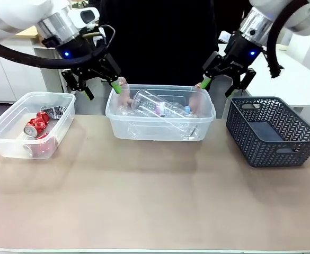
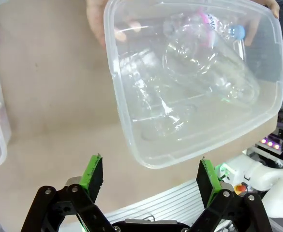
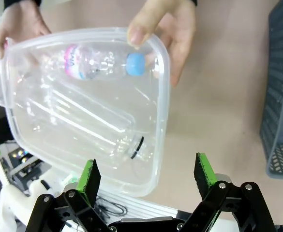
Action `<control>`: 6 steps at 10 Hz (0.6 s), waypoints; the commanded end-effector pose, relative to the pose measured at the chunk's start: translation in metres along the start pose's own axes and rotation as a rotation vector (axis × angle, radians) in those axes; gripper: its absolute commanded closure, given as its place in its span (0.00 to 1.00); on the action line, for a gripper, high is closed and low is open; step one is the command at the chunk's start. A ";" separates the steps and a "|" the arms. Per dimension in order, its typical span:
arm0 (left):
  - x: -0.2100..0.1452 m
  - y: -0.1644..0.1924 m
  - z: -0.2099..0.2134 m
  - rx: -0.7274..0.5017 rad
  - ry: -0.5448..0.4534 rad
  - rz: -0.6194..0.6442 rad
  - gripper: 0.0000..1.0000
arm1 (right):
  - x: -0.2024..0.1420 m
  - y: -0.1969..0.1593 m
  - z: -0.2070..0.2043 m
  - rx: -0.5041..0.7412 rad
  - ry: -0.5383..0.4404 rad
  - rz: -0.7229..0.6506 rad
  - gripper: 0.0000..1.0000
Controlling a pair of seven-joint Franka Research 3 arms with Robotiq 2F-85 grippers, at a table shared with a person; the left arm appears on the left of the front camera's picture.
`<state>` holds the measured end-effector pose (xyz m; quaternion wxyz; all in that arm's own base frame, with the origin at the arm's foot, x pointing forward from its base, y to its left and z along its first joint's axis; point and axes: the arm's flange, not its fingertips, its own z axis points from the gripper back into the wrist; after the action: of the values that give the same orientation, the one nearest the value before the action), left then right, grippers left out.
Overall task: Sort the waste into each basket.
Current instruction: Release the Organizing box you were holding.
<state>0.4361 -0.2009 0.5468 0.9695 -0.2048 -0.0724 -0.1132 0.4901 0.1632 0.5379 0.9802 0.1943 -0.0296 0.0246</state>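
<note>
You are looking across a tan, matte table top (image 1: 155, 201) with white cabinets and counters sitting behind it and a person in dark clothing standing at the far edge. Near the middle of the far side, the person's hands (image 3: 168, 34) are gripping the two ends of a small clear plastic rectangular tub (image 1: 161, 132), which is holding clear plastic bottles (image 1: 160, 106). One bottle is wearing a light blue cap (image 3: 135, 64) and a pink and white label (image 3: 76, 60) whose print is too blurred for you to read. At your left, a second clear plastic tub (image 1: 17, 143) is holding a crushed red and silver metal can (image 1: 36, 126); its lettering is not legible. At your right, a dark grey lattice-weave basket (image 1: 274, 132) is sitting on the table.

The left gripper (image 1: 96, 84) is hanging above the middle tub's left end with its green-padded jaws standing wide apart and holding nothing. The right gripper (image 1: 221, 84) is hanging above the tub's right end, likewise spread wide and carrying nothing.
</note>
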 end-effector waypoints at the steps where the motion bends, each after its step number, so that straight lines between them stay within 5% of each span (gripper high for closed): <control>1: 0.002 -0.001 -0.001 -0.001 0.001 -0.001 0.00 | 0.000 0.000 0.006 0.004 -0.013 -0.001 0.00; 6: 0.002 -0.001 -0.001 -0.001 0.001 -0.001 0.00 | 0.000 -0.001 0.003 0.001 -0.005 -0.002 0.00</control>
<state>0.4372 -0.2016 0.5453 0.9697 -0.2047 -0.0706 -0.1133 0.4901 0.1615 0.5397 0.9801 0.1946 -0.0316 0.0233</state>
